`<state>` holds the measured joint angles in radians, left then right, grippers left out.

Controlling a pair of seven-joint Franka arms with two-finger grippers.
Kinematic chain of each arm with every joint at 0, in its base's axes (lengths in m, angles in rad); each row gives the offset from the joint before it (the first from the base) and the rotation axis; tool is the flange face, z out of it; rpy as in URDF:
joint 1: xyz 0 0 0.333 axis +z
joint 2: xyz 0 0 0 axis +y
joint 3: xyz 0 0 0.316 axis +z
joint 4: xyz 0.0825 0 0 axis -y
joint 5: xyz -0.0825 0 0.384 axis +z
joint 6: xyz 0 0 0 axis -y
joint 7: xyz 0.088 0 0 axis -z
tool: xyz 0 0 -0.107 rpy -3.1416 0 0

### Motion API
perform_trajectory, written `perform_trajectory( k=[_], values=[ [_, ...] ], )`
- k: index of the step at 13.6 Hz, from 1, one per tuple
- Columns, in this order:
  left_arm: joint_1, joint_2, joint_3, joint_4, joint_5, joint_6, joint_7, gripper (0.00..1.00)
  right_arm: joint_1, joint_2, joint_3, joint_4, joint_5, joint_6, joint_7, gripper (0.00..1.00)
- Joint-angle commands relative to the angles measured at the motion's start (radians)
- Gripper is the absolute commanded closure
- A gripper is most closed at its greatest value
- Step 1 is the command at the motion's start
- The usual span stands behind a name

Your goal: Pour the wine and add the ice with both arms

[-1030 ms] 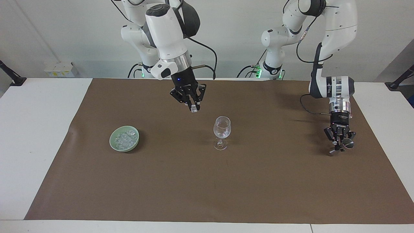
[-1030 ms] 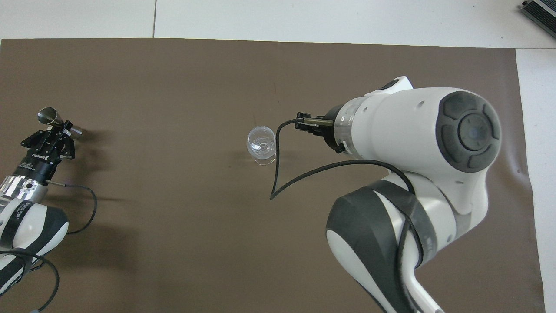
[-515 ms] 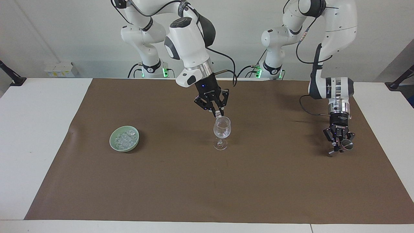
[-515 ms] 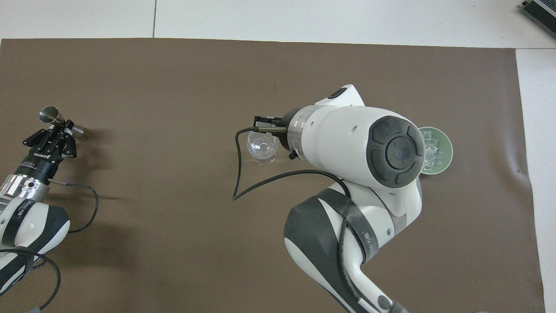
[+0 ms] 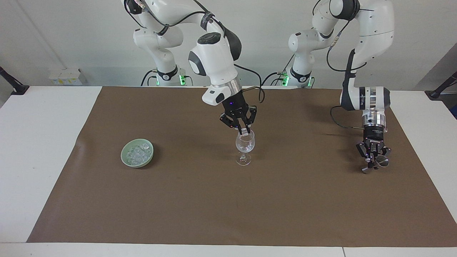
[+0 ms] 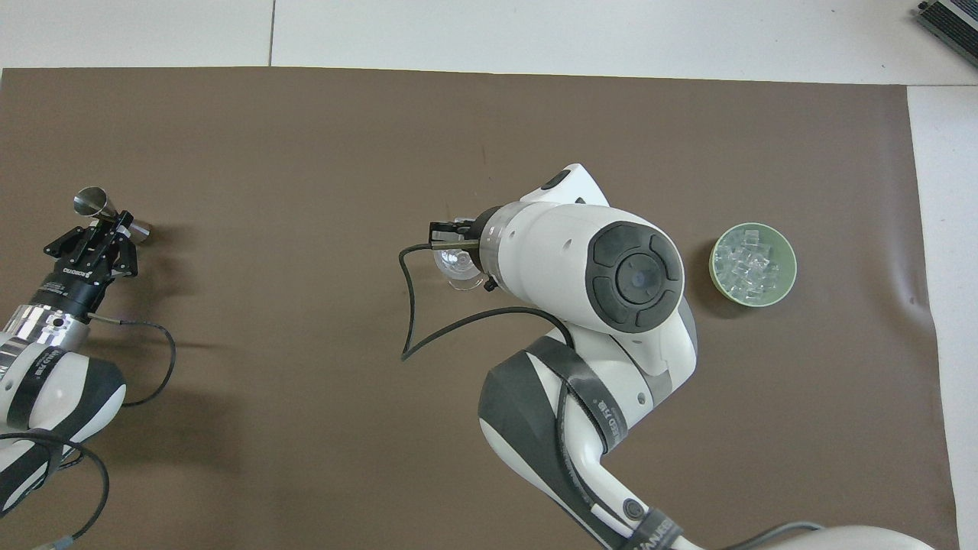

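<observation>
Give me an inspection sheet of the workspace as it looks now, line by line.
Surface: brown mat on a white table.
Job's things: wine glass upright mid-mat; green bowl of ice toward the right arm's end.
Clutter: nothing seen.
Grippers: right gripper shut on an ice cube, right over the glass's mouth; left gripper shut on a metal measuring cup, low over the mat at the left arm's end.
Cables: black cable loops from the right wrist; another from the left wrist.
Surroundings: white wall.

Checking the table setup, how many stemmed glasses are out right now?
1: the wine glass stands mid-mat, under the right gripper. None other shows, though the arms could hide something.
</observation>
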<state>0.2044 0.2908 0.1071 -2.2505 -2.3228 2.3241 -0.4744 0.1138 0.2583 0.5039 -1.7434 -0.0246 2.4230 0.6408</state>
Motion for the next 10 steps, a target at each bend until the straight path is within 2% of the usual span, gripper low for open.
perform_trajectory(
  k=[1, 2, 4, 6, 10],
  values=[
    [-0.005, 0.015, -0.006, 0.028, -0.024, 0.027, -0.004, 1.0, 0.004, 0.016, 0.01, -0.013, -0.015, 0.057, 0.002, 0.86],
    [-0.005, 0.015, -0.01, 0.028, -0.024, 0.027, -0.004, 1.0, 0.004, 0.018, 0.009, -0.012, -0.015, 0.057, 0.002, 0.84],
    [-0.005, 0.015, -0.012, 0.029, -0.027, 0.032, -0.003, 1.0, 0.006, 0.018, 0.008, -0.013, -0.015, 0.057, 0.002, 0.73],
    [-0.005, 0.016, -0.014, 0.032, -0.027, 0.037, -0.001, 1.0, 0.006, 0.018, 0.008, -0.013, -0.015, 0.056, 0.005, 0.53],
    [-0.003, 0.021, -0.02, 0.035, -0.027, 0.047, -0.001, 1.0, 0.004, 0.018, 0.008, -0.008, -0.015, 0.056, 0.008, 0.22]
  ],
)
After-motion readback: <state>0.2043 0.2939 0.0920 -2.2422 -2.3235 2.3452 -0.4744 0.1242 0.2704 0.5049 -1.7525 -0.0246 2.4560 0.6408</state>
